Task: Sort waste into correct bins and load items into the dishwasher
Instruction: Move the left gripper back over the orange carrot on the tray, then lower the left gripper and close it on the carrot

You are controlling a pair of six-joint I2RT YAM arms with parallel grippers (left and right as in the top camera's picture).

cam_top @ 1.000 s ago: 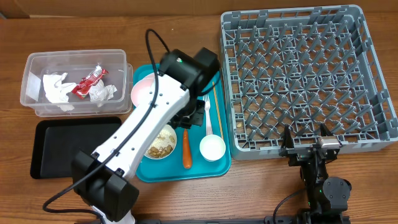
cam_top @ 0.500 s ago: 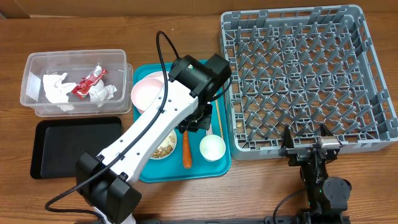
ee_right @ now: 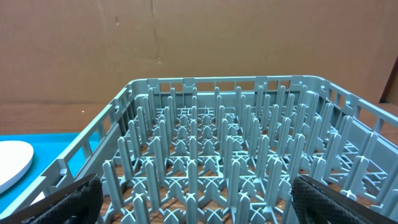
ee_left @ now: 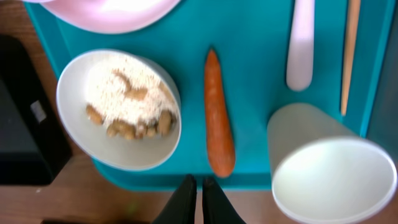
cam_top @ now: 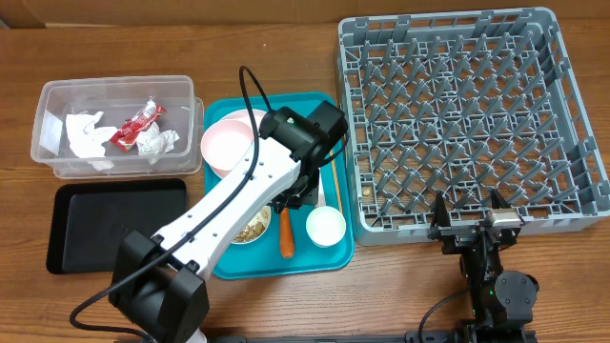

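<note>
Wooden tabletop edges the teal tray where the carrot lies mid-frame between bowl and cup; the left gripper, pinched shut at bottom centre, could shove it aside unless opened.

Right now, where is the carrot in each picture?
Overhead: the carrot lies on the teal tray, between bowl and cup.
Left wrist: carrot mid-picture, bowl on its left, cup on its right.
Right wrist: not in it.
Shared landmark: the teal tray.
</note>
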